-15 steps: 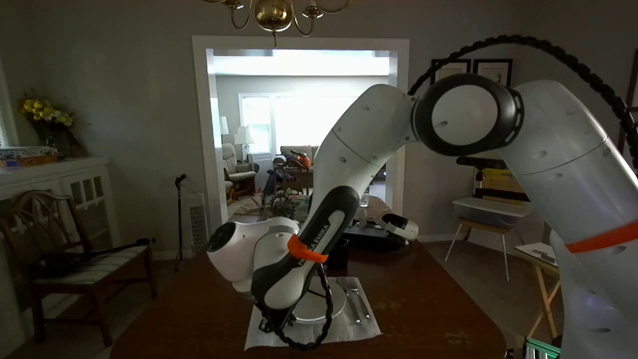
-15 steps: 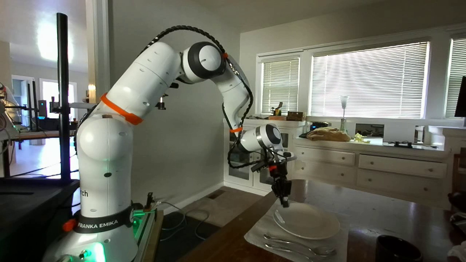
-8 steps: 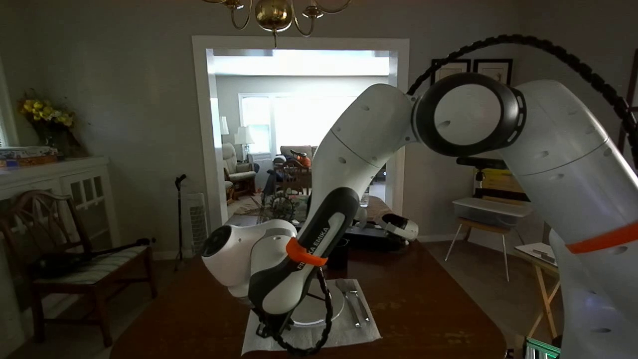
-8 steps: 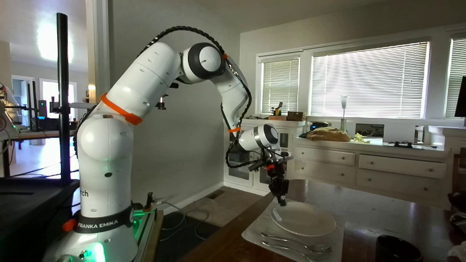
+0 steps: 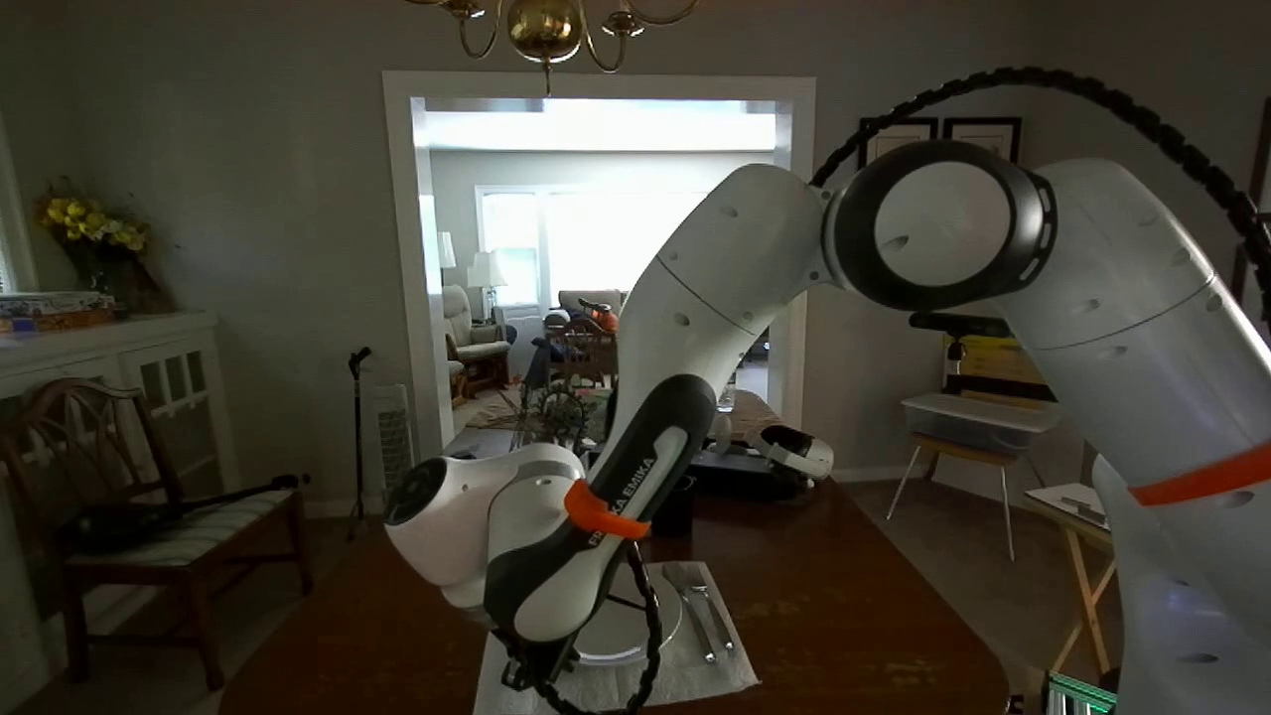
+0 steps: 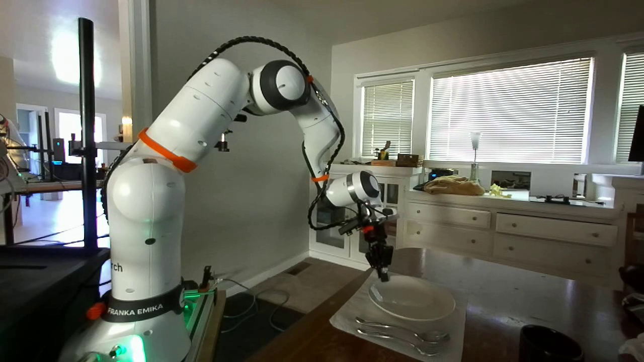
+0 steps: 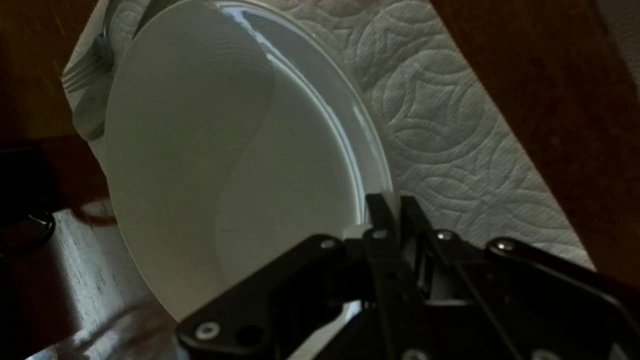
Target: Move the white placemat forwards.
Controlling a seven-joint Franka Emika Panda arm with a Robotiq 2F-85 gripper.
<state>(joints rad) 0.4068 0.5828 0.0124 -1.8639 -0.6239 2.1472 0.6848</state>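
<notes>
White placemat (image 7: 440,105) lies on table (image 6: 503,286), under plate (image 7: 225,150); gripper (image 7: 393,200) pinched on plate's rim. Placemat looks paper-soft, light, likely to crease; best hold probably that rim, plate's weight carrying placemat.

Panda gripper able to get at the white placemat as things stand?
Probably not yet: the gripper looks shut on the rim of the white plate. If it let go, the way seems free: in the wrist view, some white placemat lies bare beside that rim.
</notes>
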